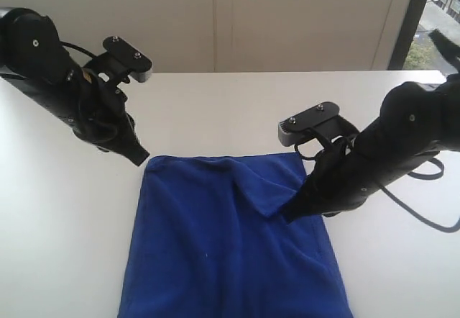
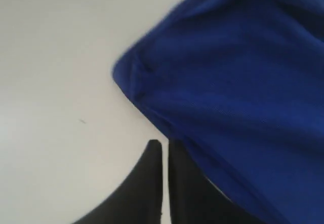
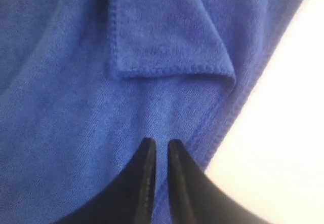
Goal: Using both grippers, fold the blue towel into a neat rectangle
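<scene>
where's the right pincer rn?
Exterior view: the right pincer is right of centre, tip down over the blue towel near its right edge, just beside the folded-over corner flap at the towel's far right.

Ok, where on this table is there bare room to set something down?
Bare table lies beyond the blue towel, between the arms, and along both its sides; a cable loops over the right side. Crowded: the towel's far end, at the left claw and right claw.
</scene>
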